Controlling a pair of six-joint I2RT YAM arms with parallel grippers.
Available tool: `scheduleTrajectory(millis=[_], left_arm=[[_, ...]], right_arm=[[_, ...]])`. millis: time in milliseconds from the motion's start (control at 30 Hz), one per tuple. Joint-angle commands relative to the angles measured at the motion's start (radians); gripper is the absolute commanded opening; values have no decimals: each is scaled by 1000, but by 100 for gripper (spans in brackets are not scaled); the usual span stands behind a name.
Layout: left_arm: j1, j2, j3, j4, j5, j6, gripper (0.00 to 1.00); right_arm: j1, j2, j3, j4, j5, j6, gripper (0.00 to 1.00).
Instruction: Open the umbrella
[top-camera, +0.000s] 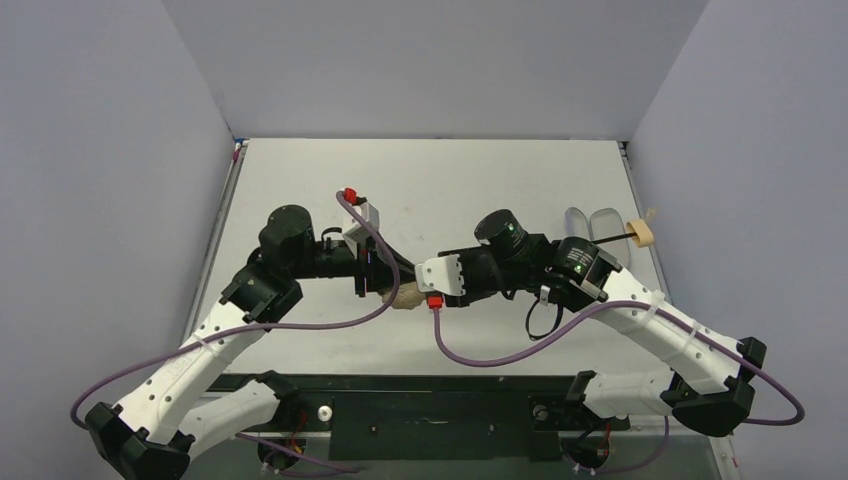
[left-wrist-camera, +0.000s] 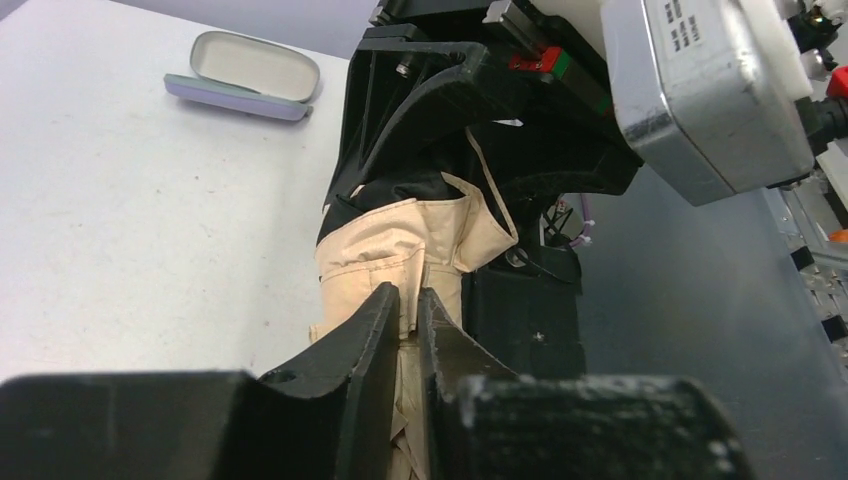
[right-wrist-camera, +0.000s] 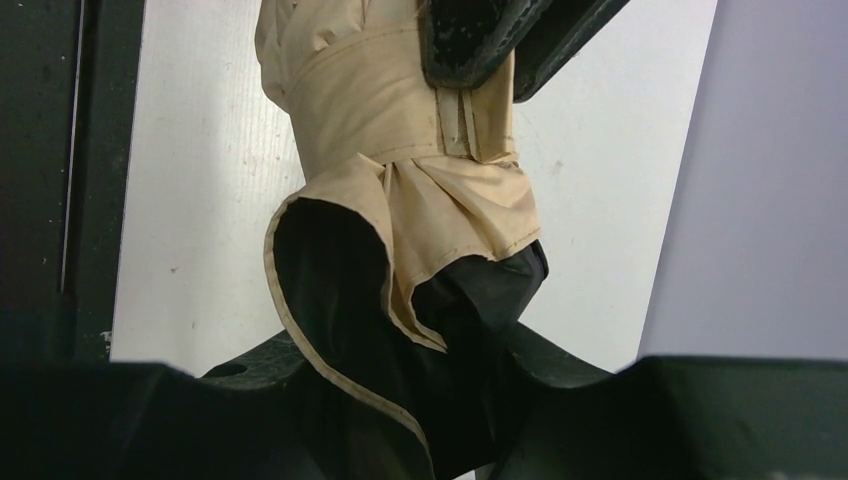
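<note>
The umbrella (top-camera: 405, 296) hangs folded between my two grippers at mid-table, its peach-beige canopy bunched. Its thin black shaft (top-camera: 612, 238) runs right to the small beige handle (top-camera: 640, 234). My left gripper (left-wrist-camera: 408, 298) is shut on a fold of beige canopy fabric (left-wrist-camera: 385, 250). In the right wrist view the left gripper's fingertips (right-wrist-camera: 480, 45) pinch the wrapped band of the canopy (right-wrist-camera: 380, 100). My right gripper (right-wrist-camera: 430, 345) is closed around the flared canopy end, where the black lining (right-wrist-camera: 330, 290) shows. In the top view the left gripper (top-camera: 384, 283) and the right gripper (top-camera: 422, 290) nearly touch.
The grey-lavender hinged case lies open at the right rear of the table, and it also shows in the left wrist view (left-wrist-camera: 245, 75). Purple cables (top-camera: 500, 355) loop from both wrists. The table's dark front edge (top-camera: 430, 400) runs by the arm bases. Grey walls enclose three sides.
</note>
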Motion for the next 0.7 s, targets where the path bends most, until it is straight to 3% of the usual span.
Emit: scheduleTrajectory(millis=[0, 233, 500, 667], left_arm=[[24, 19, -16, 65, 35, -112, 8], [38, 43, -20, 59, 22, -151, 7], [-22, 23, 16, -118, -77, 98, 24], [-45, 31, 30, -182, -139, 222, 23]], right_arm=[[24, -56, 1, 116, -22, -42, 0], [31, -66, -11, 150, -7, -50, 0], [13, -47, 18, 179, -24, 49, 0], [5, -44, 28, 189, -35, 64, 0]])
